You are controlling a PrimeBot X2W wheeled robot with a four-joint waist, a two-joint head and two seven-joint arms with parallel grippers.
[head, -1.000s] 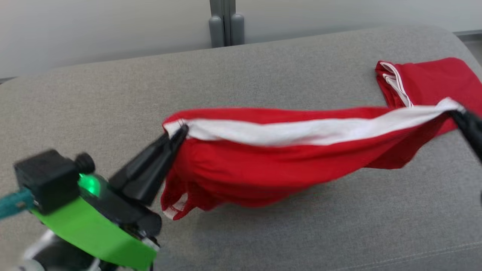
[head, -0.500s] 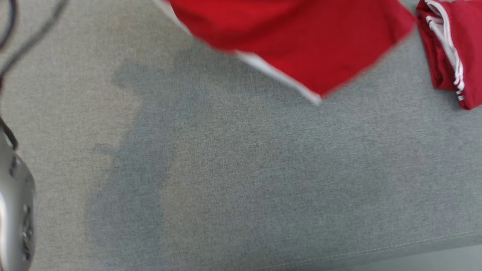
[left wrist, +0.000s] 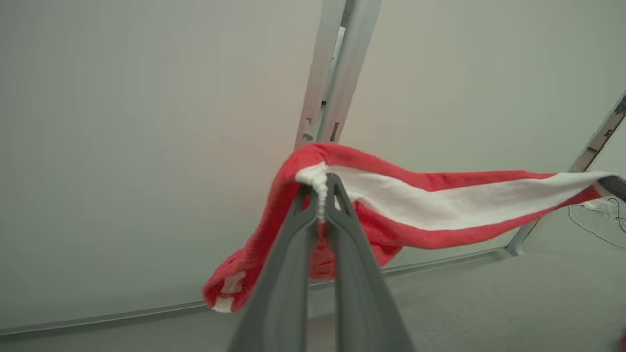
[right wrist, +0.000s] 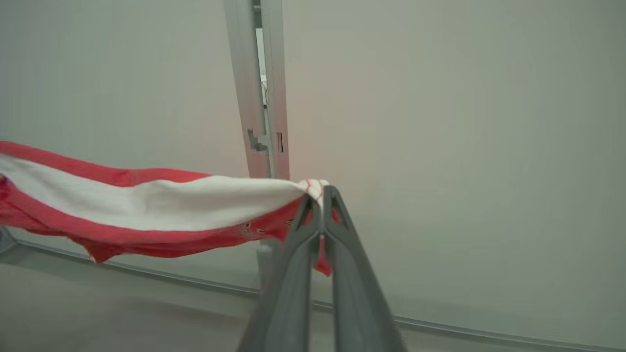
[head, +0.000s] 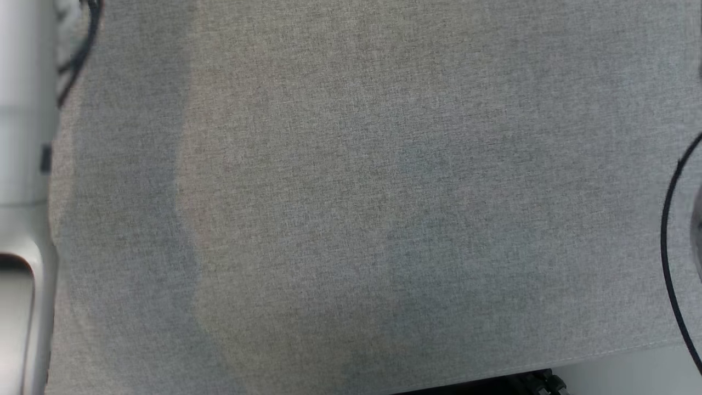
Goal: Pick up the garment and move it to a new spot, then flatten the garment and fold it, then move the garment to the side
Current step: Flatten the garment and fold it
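Note:
The garment (left wrist: 440,205) is red with a broad white band, and it hangs stretched in the air between my two grippers. In the left wrist view my left gripper (left wrist: 323,183) is shut on one end of the white band, with red cloth drooping below it to the left. In the right wrist view my right gripper (right wrist: 320,191) is shut on the other end of the garment (right wrist: 161,205), which runs off to the left. The head view looks down on bare grey fabric surface (head: 351,208).
A pale wall with a grey upright post (left wrist: 332,73) stands behind the garment in both wrist views. My pale forearm (head: 22,164) runs down the left edge of the head view. A black cable (head: 666,236) curves along its right edge.
The head camera has tilted down, so the garment and the second red pile have left its view. Both grippers stay shut on the garment.

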